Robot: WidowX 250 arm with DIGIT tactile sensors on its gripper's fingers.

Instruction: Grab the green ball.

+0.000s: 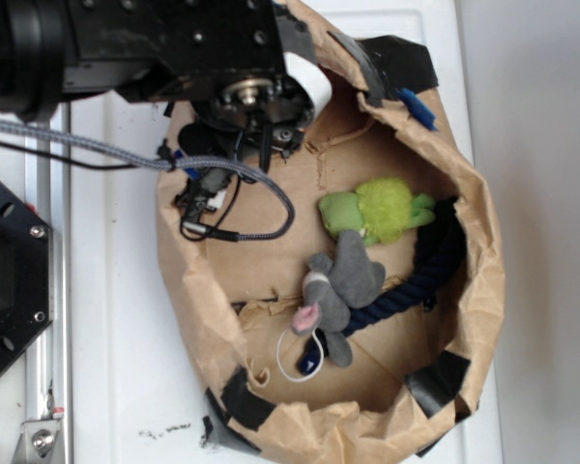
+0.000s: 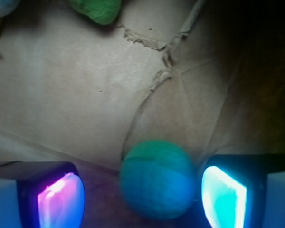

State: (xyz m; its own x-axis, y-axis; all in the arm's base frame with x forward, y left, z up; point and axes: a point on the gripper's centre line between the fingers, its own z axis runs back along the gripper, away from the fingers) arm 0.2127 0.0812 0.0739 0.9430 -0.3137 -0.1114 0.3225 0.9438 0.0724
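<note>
In the exterior view, a big brown paper bag (image 1: 188, 290) lies open on a white table (image 1: 116, 387). Its rim is rolled down and patched with black tape (image 1: 246, 401). The black robot arm (image 1: 174, 43) reaches in at the top left, with a gray cable (image 1: 261, 179) looping under it. Inside the bag are a fuzzy lime-green toy (image 1: 377, 211), a gray toy mouse (image 1: 340, 290) just below it, and a dark blue rope (image 1: 425, 275) curving along the right side. The ball does not show here; the arm covers that spot.

In the wrist view, the ball (image 2: 156, 179) sits on the brown paper floor. It is round, green on top and more blue lower down in the glow. A faint line runs across it. The gripper (image 2: 142, 197) is spread wide. One finger (image 2: 61, 199) glows pink and purple on the left, well apart from the ball. The other one glows bright blue-green on the right, just beside the ball. The paper is creased and torn in thin lines. A bit of the green toy (image 2: 97, 9) peeks in at the top.
</note>
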